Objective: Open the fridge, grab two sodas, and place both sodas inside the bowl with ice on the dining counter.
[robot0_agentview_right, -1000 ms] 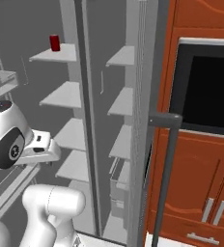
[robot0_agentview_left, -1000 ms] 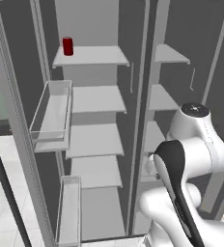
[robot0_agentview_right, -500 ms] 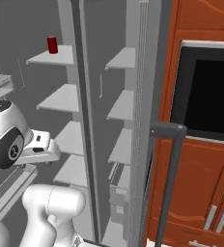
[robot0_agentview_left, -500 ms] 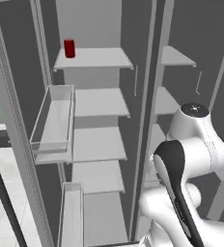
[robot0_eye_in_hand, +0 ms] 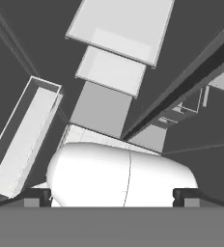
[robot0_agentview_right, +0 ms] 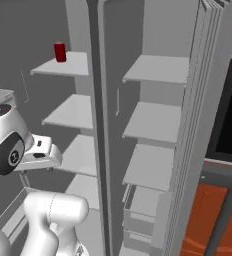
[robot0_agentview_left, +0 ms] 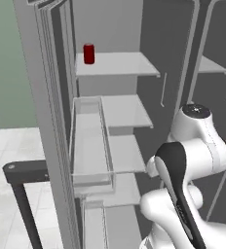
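Already the fridge point(robot0_agentview_left: 134, 121) stands open, yet no soda is in my grasp.

My pincer point(robot0_eye_in_hand: 112, 195) hangs with its fingers spread wide and nothing between them, pointed down along the pale shelves and the clear door bin point(robot0_agentview_left: 88, 141). One red can point(robot0_agentview_left: 88, 53) stands on the top shelf, upper left of the left base view, well apart from my arm. A second can I cannot see. Both grabs and both drops into the bowl remain, I judge.
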### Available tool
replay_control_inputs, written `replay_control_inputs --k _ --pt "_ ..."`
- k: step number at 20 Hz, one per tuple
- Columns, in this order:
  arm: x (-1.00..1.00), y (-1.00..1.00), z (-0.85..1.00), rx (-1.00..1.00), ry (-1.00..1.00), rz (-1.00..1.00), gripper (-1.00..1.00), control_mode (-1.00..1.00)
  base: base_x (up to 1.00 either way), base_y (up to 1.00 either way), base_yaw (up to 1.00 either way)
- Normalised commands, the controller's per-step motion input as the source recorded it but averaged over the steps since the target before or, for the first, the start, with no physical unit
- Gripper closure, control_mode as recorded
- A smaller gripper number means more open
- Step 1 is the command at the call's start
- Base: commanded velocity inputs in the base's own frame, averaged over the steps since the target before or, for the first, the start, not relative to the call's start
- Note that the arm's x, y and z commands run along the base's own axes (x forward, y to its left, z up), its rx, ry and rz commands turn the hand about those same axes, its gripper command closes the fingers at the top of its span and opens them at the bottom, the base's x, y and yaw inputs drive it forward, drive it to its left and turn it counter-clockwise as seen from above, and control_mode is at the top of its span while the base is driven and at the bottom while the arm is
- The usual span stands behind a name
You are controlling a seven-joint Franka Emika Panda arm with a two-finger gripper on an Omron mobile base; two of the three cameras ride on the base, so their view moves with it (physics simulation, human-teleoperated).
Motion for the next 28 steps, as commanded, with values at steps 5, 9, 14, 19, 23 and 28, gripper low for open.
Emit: replay_control_inputs --k 5,9,14,19,23,28 --pt "0.0 0.0 0.0 0.0 0.0 0.0 -1.0 1.0 0.79 0.2 0.04" --pt "0.0 0.0 0.0 0.0 0.0 0.0 -1.0 1.0 0.85 0.11 0.07" --pt "0.0 0.01 -0.03 0.0 -0.04 0.03 -1.0 -1.0 0.27 0.11 0.06" --pt "0.01 0.04 0.09 0.07 -0.41 0.21 -1.0 -1.0 0.0 0.0 0.0" --pt "0.01 0.01 0.6 0.07 -0.41 0.2 -1.0 -1.0 0.0 0.0 0.0" --pt "0.06 0.24 0.74 0.01 -0.38 0.04 -1.0 -1.0 0.0 0.0 0.0"
